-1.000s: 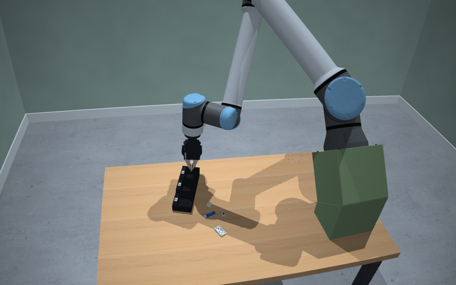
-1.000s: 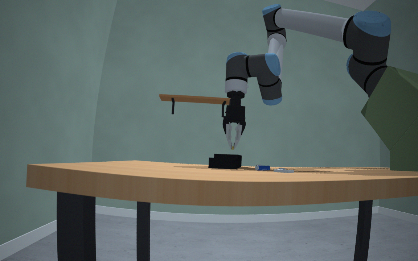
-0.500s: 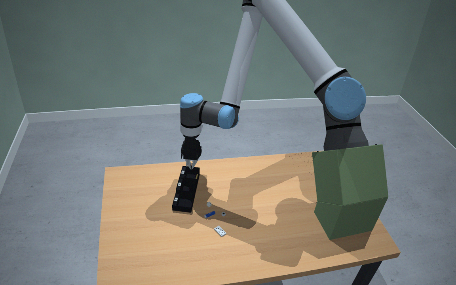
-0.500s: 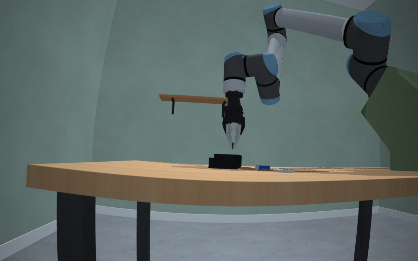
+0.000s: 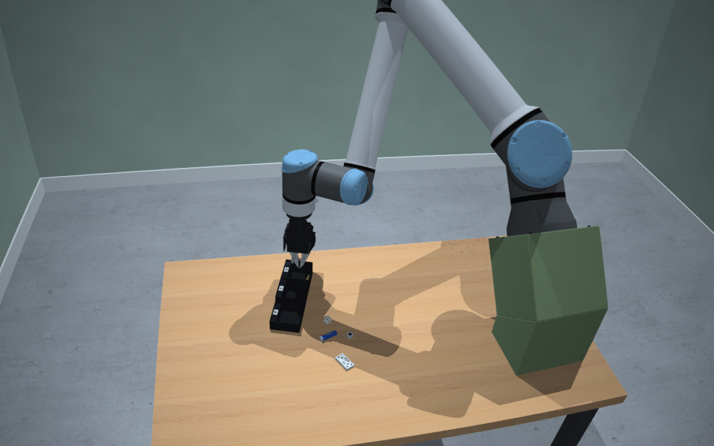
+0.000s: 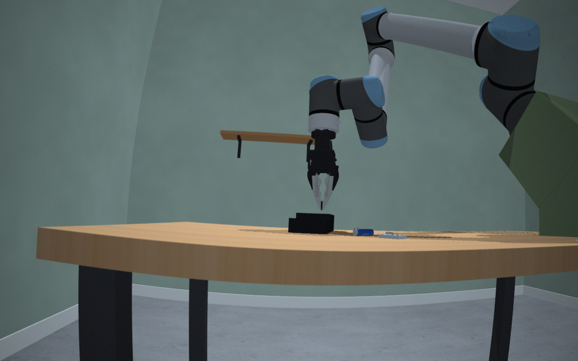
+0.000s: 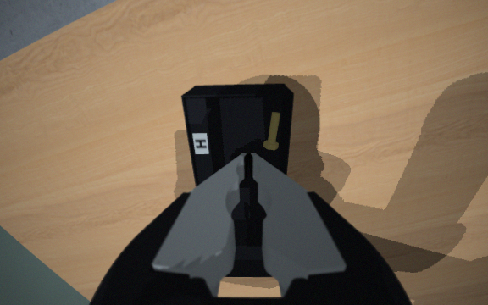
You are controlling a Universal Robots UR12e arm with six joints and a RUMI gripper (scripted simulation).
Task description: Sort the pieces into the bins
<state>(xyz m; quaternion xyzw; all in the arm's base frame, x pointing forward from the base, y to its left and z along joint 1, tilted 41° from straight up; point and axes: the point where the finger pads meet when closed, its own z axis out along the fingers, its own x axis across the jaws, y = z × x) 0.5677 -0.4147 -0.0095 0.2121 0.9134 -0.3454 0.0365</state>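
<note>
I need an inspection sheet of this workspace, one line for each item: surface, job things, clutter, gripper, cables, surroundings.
Surface: wooden table, arm shadows across it.
Job's things: brass bolt lying in bin H, at the end of the black bin row; on the table beside it a die, a dark nut and a domino.
Clutter: blue cylinder.
Gripper: gripper shut, holding nothing, above bin H.
Cables: nothing seen.
Surroundings: green block at the arm's base, wall shelf, grey floor.
</note>
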